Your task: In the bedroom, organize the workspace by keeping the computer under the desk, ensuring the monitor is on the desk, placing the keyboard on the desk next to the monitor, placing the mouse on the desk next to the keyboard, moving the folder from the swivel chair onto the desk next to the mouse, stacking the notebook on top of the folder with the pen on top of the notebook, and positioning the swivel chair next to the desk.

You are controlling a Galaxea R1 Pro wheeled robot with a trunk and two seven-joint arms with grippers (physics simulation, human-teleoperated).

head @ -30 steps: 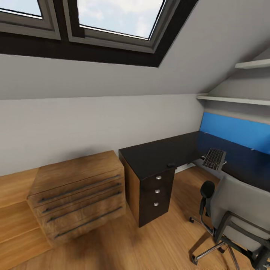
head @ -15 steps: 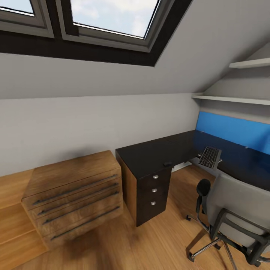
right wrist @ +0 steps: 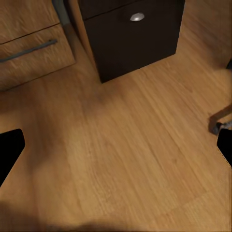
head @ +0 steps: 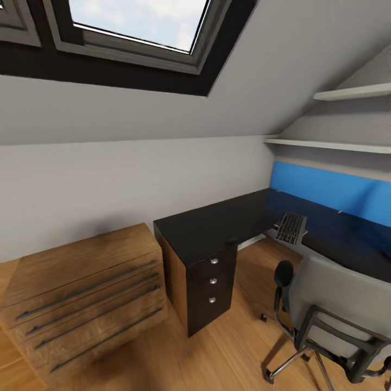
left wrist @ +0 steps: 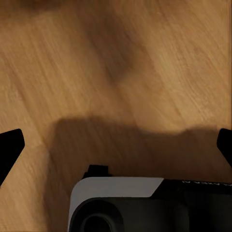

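Desk [head: 217,231]: L-shaped, glossy black top, set in the corner under the sloped ceiling; its black three-drawer unit [head: 212,282] with silver knobs stands at the near end, on the wooden floor [head: 228,347].

Keyboard [head: 290,227]: dark keys, tilted up at the inner edge of the desk where the two wings meet; how it is supported cannot be made out.

Mouse [head: 232,239]: small dark lump at the front edge of the desk top, above the drawer unit.

Swivel chair [head: 331,309]: grey back, black frame and armrest, chrome base; stands on the floor in front of the desk's right wing, near the keyboard.

Blue wall panel [head: 331,190]: runs behind the right wing, below two white shelves [head: 326,144].

Wooden dresser [head: 81,293]: four long dark handles, just beside the drawer unit, to its left.

Left gripper [left wrist: 116,145]: both black fingertips sit at opposite edges of the left wrist view, spread wide, nothing between them; bare floor and the robot's own shadow below.

Right gripper [right wrist: 116,150]: fingertips likewise wide apart and empty, over the floor; the lowest drawer's knob, a dresser corner and a chair caster lie ahead of it, well apart from the fingers.
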